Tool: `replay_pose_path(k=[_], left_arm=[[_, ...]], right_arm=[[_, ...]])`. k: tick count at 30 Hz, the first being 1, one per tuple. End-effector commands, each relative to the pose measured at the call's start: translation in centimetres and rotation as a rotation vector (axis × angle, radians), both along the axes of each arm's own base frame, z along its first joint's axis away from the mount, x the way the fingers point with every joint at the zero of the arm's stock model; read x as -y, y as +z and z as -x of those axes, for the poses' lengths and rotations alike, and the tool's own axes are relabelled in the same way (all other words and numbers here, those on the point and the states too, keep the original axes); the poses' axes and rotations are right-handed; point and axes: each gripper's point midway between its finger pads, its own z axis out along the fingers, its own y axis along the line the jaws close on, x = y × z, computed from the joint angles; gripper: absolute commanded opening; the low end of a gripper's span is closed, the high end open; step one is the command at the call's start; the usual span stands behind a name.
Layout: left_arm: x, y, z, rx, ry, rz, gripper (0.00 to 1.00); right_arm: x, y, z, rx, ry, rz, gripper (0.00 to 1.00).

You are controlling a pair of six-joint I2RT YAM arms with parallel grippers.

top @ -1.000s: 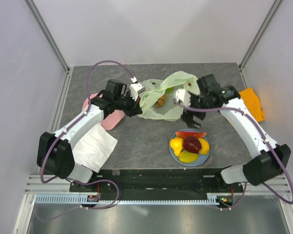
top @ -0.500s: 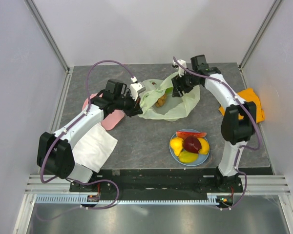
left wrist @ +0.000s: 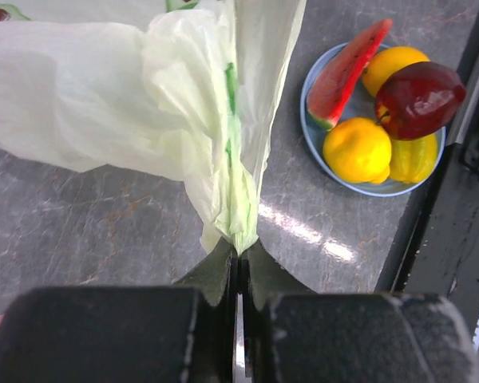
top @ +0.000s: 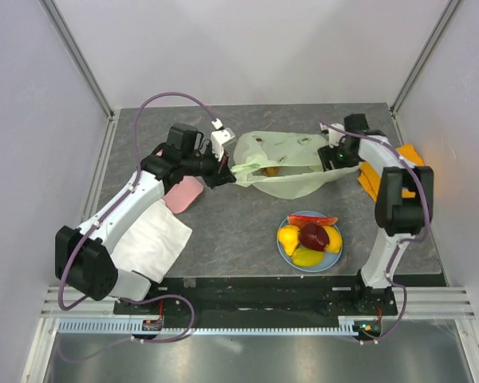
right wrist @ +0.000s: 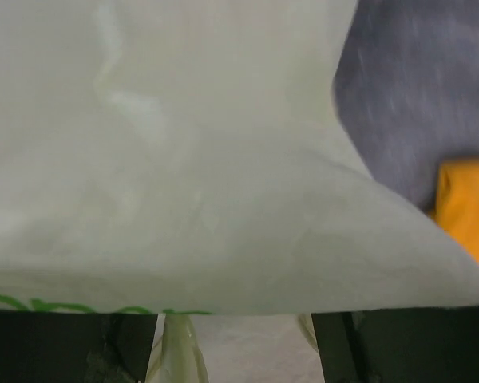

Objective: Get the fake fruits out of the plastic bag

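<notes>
Grey marbled tabletop [top: 223, 231], pale bare walls [top: 247, 48], left hand [left wrist: 238, 255] clamped on translucent pale-green plastic bag [top: 283, 163], right hand [top: 328, 157] state unclear

A dark grey, marbled bench [top: 223, 231] carries a round light-blue plate [top: 283, 252] near its front edge. A white folded cloth [top: 153, 239] lies at the front left, with a pink cloth [top: 184, 194] just behind it. An orange cloth [top: 413, 153] lies at the right edge.
</notes>
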Motion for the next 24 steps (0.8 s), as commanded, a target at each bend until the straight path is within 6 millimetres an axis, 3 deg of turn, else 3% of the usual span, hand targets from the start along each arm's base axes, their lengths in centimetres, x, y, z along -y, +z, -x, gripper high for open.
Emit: replay_pose_path(k=[1, 2, 5, 9, 10, 11, 13, 16, 19, 24], left_arm=[[1.5, 1.5, -0.4, 0.007, -0.055, 0.047, 0.02], [1.8, 1.5, -0.6, 0.001, -0.056, 0.050, 0.02], [2.4, 1.7, -1.6, -0.009, -0.045, 0.065, 0.02], [3.1, 2.3, -2.9, -0.027, -0.011, 0.091, 0.02], [3.3, 2.9, -3.3, -0.021, -0.001, 0.100, 0.02], [3.5, 2.5, -3.8, -0.034, 0.012, 0.099, 0.02], [3.7, 3.1, -5.1, -0.036, 0.066, 0.113, 0.02], [4.3, 3.2, -6.4, -0.083, 0.119, 0.147, 0.01], [4.6, 3.7, -7.7, -0.122, 0.187, 0.191, 0.01], [4.8, 3.5, -10.2, -0.288, 0.346, 0.298, 0.01]], right_arm=[[1.3, 5.8, 2.5, 0.124, 0.103, 0.028, 0.75], [-1.0, 7.7, 2.6, 0.175, 0.171, -0.064, 0.77], [-5.6, 10.6, 1.8, 0.271, 0.340, -0.140, 0.81], [-10.4, 11.3, 0.6, 0.299, 0.502, -0.215, 0.78], [-10.9, 10.1, 0.3, 0.265, 0.513, -0.230, 0.74], [-11.4, 10.6, -0.4, 0.277, 0.527, -0.238, 0.73], [-11.8, 9.1, -0.5, 0.217, 0.552, -0.260, 0.66], [-12.0, 8.9, -1.3, 0.208, 0.566, -0.255, 0.63], [-11.9, 9.1, -1.8, 0.224, 0.590, -0.238, 0.62], [-12.8, 12.3, -0.3, 0.298, 0.677, -0.274, 0.63]])
